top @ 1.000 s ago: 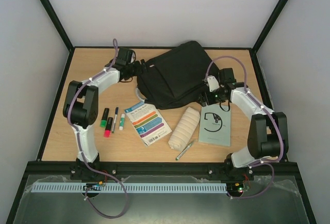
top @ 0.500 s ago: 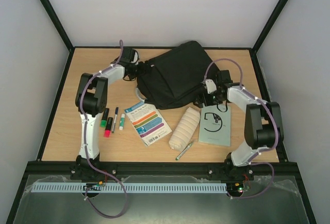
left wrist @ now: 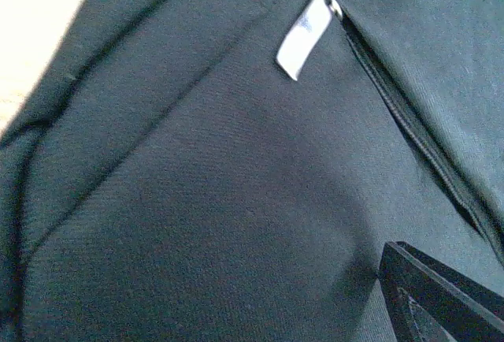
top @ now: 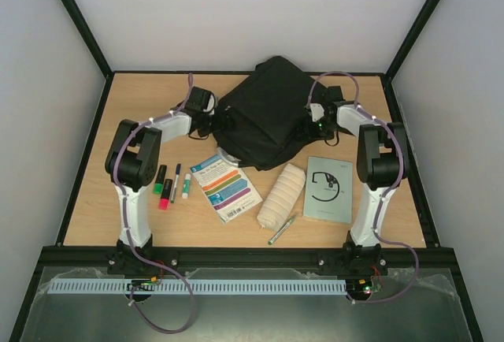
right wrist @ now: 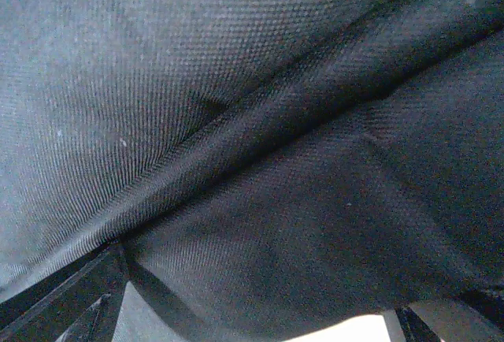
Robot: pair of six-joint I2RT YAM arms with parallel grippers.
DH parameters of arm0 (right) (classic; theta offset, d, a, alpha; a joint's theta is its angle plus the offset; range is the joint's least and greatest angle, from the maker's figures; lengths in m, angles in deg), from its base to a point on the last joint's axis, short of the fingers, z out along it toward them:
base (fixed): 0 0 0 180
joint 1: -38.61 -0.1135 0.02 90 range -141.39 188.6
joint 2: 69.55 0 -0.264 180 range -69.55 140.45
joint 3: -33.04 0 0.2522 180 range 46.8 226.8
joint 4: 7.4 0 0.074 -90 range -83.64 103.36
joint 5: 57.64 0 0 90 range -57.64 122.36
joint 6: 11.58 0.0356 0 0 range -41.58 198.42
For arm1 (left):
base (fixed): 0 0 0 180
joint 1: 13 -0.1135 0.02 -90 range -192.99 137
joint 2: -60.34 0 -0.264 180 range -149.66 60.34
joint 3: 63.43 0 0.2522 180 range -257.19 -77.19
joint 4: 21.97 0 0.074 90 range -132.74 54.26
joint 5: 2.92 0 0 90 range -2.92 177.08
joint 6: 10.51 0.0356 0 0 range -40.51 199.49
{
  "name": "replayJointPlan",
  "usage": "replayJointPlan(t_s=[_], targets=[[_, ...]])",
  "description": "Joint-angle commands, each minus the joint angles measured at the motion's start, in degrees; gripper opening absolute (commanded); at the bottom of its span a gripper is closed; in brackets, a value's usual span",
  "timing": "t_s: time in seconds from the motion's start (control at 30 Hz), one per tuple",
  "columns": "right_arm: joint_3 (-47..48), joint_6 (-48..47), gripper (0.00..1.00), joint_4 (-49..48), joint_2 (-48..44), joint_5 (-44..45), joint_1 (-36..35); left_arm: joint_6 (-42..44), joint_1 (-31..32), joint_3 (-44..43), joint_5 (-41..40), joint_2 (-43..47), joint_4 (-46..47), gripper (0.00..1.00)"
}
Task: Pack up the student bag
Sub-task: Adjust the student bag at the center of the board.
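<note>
R gripper (top: 307,126) spread apart against student bag (top: 264,112); L gripper (top: 216,122) state: can't tell.

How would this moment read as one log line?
large black fabric backpack: far centre | left gripper: at its left | right gripper: at its right

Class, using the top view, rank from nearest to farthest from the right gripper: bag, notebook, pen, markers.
1. Bag, directly at the right gripper.
2. Notebook, in front, right side.
3. Pen, near the front edge.
4. Markers, far left.
</note>
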Motion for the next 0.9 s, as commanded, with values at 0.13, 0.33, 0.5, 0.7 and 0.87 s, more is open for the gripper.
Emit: replayJointPlan(t_s=[0.13,0.33,0.5,0.7,0.87], targets=[[11.9,0.7,0.86,4.5,8.6,0.4,-1.8,1.2,10.2,7.3,3.2,7.5,0.8,0.89],[13.7,0.7,0.87,8.3,1.6,-0.6,-1.5,2.4,16.9,9.1,-3.3,11.9,-6.1,0.9],[6.9,0.3,0.91,8.6,-9.7,1.8,-1.5,0.2,18.9,12.9,-13.2,20.6,-13.0,0.96],[-5.8,-1.4,0.99,5.7,-22.5,0.7,-1.5,-4.4,23.6,19.5,-16.6,30.8,-14.7,0.97],[-17.0,-1.4,0.99,0.3,-29.2,4.5,-1.4,-8.0,29.9,23.2,-18.6,31.9,-13.6,0.97]])
